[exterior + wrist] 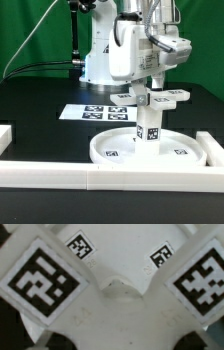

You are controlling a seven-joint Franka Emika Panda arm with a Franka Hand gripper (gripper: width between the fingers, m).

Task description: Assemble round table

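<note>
The disc (140, 148) lies at lower centre of the exterior view, with the leg (151, 122) upright in it. The hand (157, 88) clamps the foot (160, 99) atop the leg. Step: fitting the foot. Next, likely seat it squarely.

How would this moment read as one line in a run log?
gripper: shut on cross foot | leg: upright in disc | foot: atop leg

The foot (112, 291) fills the wrist view, with its arms cut off at the edges. In the exterior view the gripper's fingertips (150, 88) are too small to tell.
</note>
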